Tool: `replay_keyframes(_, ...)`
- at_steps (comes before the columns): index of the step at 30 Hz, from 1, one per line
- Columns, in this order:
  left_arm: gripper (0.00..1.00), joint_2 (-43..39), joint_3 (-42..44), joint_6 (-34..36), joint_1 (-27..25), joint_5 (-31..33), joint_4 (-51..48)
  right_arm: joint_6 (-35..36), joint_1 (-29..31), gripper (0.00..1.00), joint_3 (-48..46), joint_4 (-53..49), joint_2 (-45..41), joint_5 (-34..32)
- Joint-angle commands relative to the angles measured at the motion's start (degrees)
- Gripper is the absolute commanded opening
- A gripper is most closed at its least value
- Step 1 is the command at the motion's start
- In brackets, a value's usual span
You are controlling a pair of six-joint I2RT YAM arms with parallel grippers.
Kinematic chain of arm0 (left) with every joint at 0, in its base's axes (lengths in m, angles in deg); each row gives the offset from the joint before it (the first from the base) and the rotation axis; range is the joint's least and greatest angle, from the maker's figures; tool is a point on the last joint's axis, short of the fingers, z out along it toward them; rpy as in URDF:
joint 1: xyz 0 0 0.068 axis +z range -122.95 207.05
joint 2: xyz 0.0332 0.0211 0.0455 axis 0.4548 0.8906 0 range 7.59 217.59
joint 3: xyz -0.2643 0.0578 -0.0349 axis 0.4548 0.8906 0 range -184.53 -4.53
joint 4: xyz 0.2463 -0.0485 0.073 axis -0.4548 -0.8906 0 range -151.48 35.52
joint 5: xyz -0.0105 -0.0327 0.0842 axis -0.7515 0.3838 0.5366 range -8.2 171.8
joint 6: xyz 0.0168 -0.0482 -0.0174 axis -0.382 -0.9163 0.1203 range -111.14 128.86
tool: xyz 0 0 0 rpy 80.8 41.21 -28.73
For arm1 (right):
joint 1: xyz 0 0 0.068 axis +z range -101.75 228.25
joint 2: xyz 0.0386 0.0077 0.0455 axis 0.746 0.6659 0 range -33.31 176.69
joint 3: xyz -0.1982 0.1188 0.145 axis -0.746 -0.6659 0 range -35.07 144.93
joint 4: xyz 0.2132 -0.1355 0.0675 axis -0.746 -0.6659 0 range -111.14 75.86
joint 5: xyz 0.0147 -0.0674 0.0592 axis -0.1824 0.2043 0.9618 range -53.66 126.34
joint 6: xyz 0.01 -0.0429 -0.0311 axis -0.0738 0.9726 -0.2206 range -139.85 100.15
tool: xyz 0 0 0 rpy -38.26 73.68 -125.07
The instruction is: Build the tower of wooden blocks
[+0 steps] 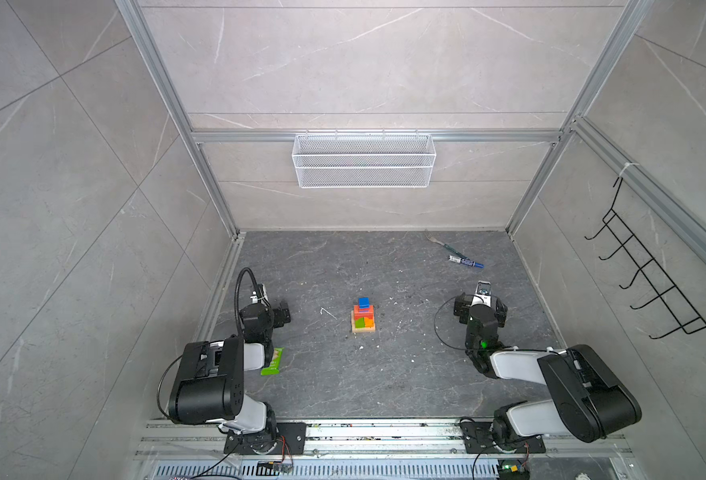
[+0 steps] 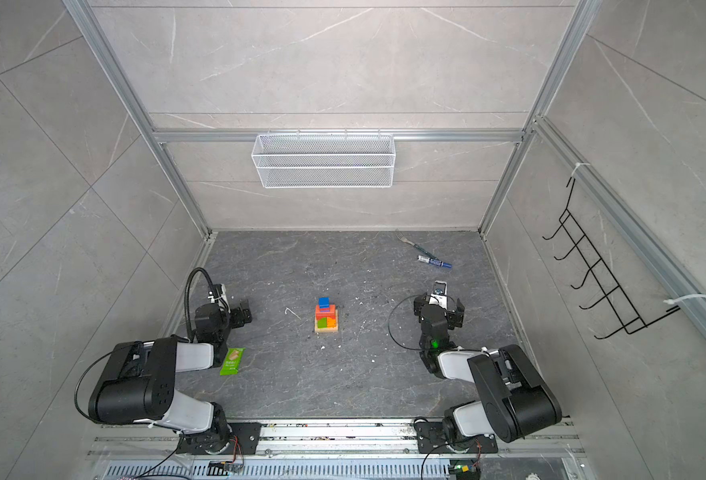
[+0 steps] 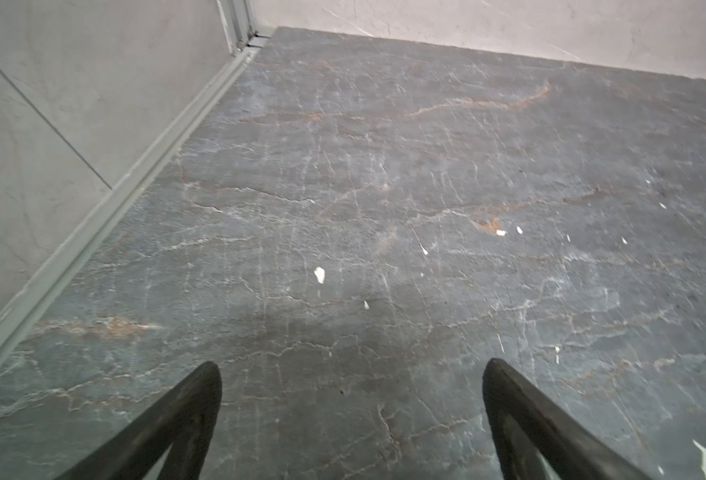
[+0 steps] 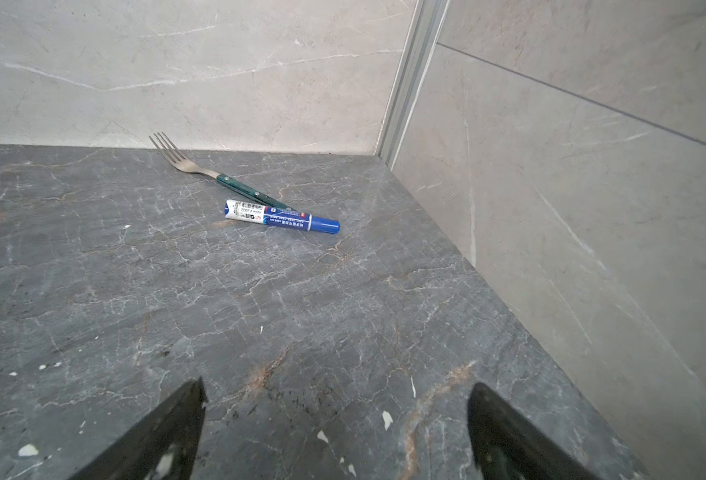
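One four-layer tower (image 1: 363, 316) is standing centrally on the counter (image 1: 384, 374). The left gripper (image 3: 351, 372) and right gripper (image 4: 337, 388) are both gaping wide, holding nothing. One fork (image 4: 202, 168), one marker (image 4: 280, 217) and one wrapper (image 2: 232, 361) are lying aside.

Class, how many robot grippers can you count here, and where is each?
2. The left gripper, open, is left of the tower; the right gripper, open, is right of it, facing the fork and marker. None seems hidden.
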Motion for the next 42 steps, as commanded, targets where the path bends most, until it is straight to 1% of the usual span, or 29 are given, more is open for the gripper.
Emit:
replay_keyframes(1, 1.00, -0.45, -0.15, -0.90, 0.09, 2.13, 4.13, -1.65, -1.59, 1.00, 0.47, 0.71, 0.07, 5.92)
replay_keyframes(3, 1.00, -0.46, -0.01, -0.84, 0.12, 2.24, 4.17, -0.41, -2.84, 0.95, 2.88, -2.02, 2.04, 12.66)
replay_keyframes(4, 1.00, -0.50, -0.11, -0.86, 0.10, 2.23, 4.26, -0.33, -3.66, 0.95, 4.30, -3.61, 2.97, 14.72)
replay_keyframes(5, 1.00, -0.46, -0.02, -0.88, 0.13, 2.16, 4.27, -1.34, -5.32, 0.94, 5.83, -7.30, 3.08, 18.36)
replay_keyframes(6, 1.00, -0.50, 0.00, -0.88, 0.10, 2.15, 4.30, -2.21, -7.13, 0.95, 6.35, -8.03, 3.37, 21.67)
replay_keyframes(7, 1.00, -0.46, -0.05, -0.83, 0.09, 2.17, 4.28, -2.41, -7.97, 0.97, 5.52, -6.59, 3.43, 23.24)
replay_keyframes(8, 1.00, -0.52, 0.04, -0.89, 0.14, 2.17, 4.33, -2.52, -8.22, 1.00, 4.45, -4.65, 3.83, 23.69)
replay_keyframes(9, 1.00, -0.52, 0.04, -0.90, 0.08, 2.15, 4.33, -2.75, -8.34, 1.00, 3.00, 0.30, 5.16, 22.66)
replay_keyframes(10, 1.00, -0.52, -0.01, -0.84, 0.11, 2.16, 4.32, -2.66, -8.34, 1.00, 2.25, 2.38, 5.79, 21.87)
replay_keyframes(12, 1.00, -0.47, -0.02, -0.85, 0.14, 2.17, 4.35, -2.98, -8.26, 0.99, 2.64, -0.42, 4.77, 21.56)
replay_keyframes(14, 1.00, -0.46, -0.04, -0.85, 0.10, 2.17, 4.28, -2.80, -8.18, 0.99, 2.28, 1.20, 5.18, 21.38)
replay_keyframes(22, 1.00, -0.46, -0.11, -0.83, 0.10, 2.22, 4.31, -2.33, -8.22, 0.99, 2.81, -0.27, 4.99, 21.90)
replay_keyframes(23, 1.00, -0.47, -0.09, -0.84, 0.11, 2.24, 4.32, -2.21, -8.17, 0.99, 3.05, -0.43, 5.17, 22.43)
replay_keyframes(26, 1.00, -0.46, -0.10, -0.82, 0.14, 2.24, 4.30, 0.10, -8.34, 0.99, 4.22, -2.56, 5.34, 29.75)
replay_keyframes(42, 1.00, -0.46, -0.11, -0.86, 0.07, 2.24, 4.17, 0.21, -8.40, 0.99, 3.90, -1.96, 5.23, 29.72)
